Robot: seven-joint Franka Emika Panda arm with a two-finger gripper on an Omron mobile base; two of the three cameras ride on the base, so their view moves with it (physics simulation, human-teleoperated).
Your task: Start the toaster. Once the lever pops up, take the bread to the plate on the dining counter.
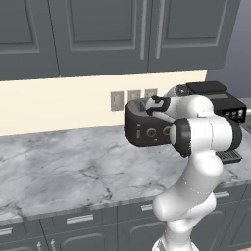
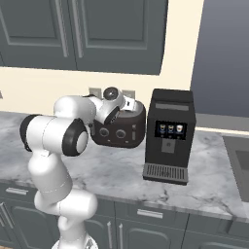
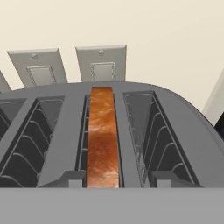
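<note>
My fingers stand spread on either side of the bread, not touching it. The slice sits in the toaster slot, centre frame.

Left of the squat black rounded toaster the grey-veined marble worktop lies open; a tall boxy black appliance crowds its right, dark grey wall cabinets overhang.

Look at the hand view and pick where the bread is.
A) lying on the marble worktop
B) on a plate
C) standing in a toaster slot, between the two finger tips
C: the bread stands on edge in a slot of the toaster, with empty slots either side.
</note>
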